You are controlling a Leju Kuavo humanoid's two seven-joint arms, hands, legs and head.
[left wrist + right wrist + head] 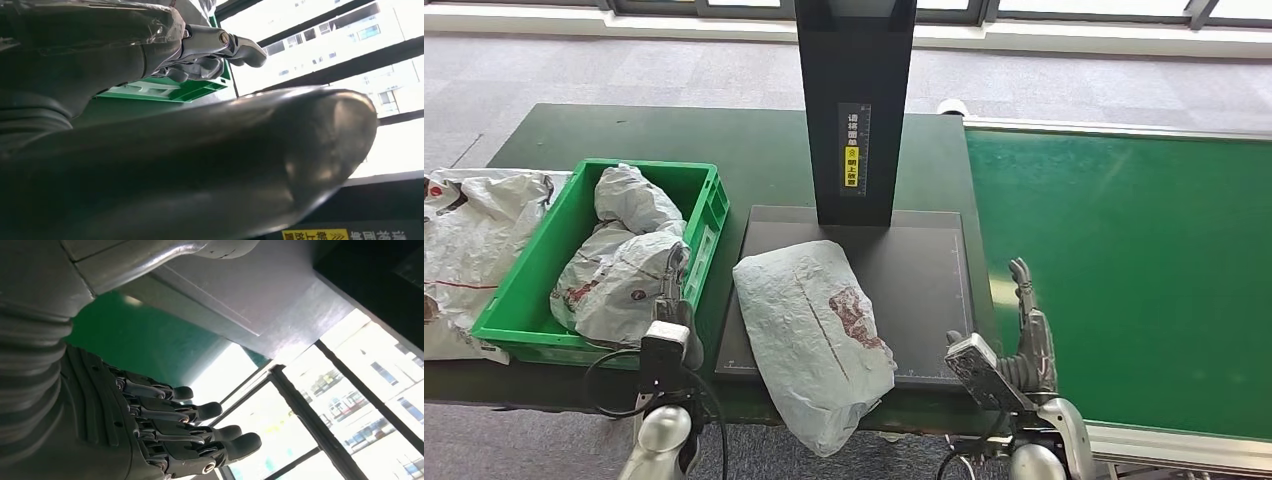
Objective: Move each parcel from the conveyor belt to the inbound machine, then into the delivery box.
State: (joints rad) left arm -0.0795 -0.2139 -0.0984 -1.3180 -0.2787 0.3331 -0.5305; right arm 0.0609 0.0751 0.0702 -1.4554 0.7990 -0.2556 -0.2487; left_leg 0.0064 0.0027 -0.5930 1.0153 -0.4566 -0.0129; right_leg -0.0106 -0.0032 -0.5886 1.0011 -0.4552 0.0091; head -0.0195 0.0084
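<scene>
— While the grey parcel (pixel 816 335) lies on the dark scale plate (pixel 924 290) under the black column (pixel 855 100), where are the hands?
— The left hand (pixel 674 300) sits at the near right corner of the green box (pixel 524 300), held up clear of the bag (pixel 624 275) inside; it grips nothing.
— And the right hand (pixel 1027 330)?
— It stands upright between plate and green belt (pixel 1124 270), fingers (pixel 200 412) straight and apart, holding nothing.
— Does the parcel fit the plate?
— Its near end hangs over the table (pixel 754 160) edge. More bags (pixel 469 240) lie left of the box.
</scene>
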